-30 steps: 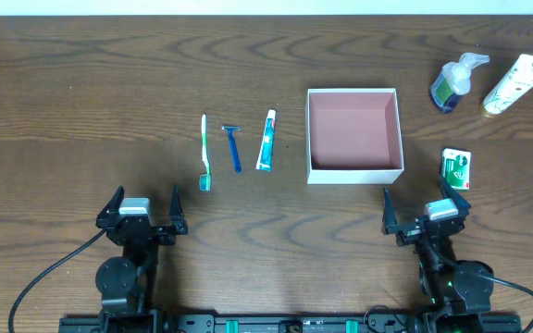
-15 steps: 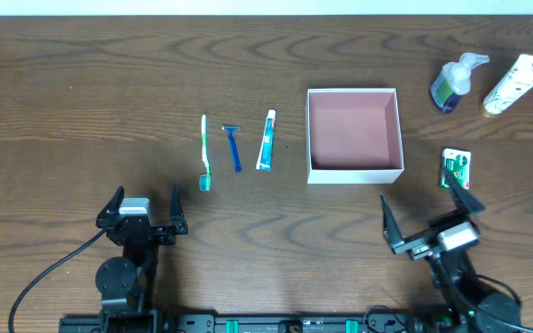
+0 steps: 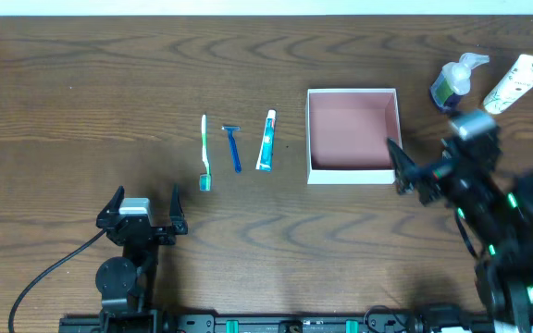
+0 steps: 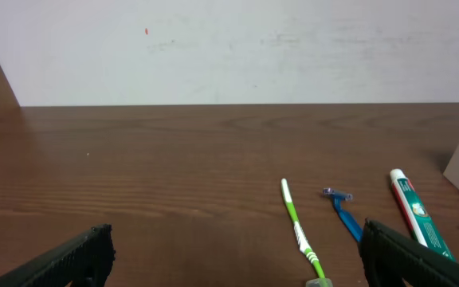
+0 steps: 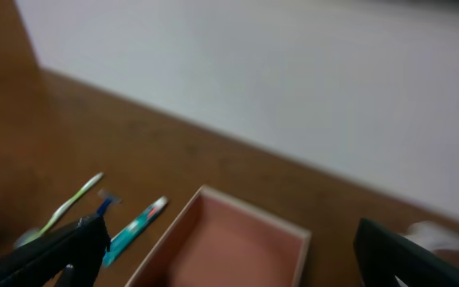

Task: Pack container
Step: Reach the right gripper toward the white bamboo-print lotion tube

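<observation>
The container, a square white box with a pink inside, lies right of centre with nothing in it. Left of it, side by side, lie a green toothbrush, a blue razor and a teal toothpaste tube. My left gripper rests open near the front edge, below the toothbrush. My right gripper hovers open and blurred at the container's front right corner. Its wrist view looks down on the container between its fingers.
A soap pump bottle and a pale lotion tube stand at the back right. The razor and toothpaste lie ahead of the left gripper's right finger. The right arm covers the table right of the container.
The right arm has lifted from the front edge and swung forward to the container's right front corner, now covering the small green packet. The left arm has not moved.
</observation>
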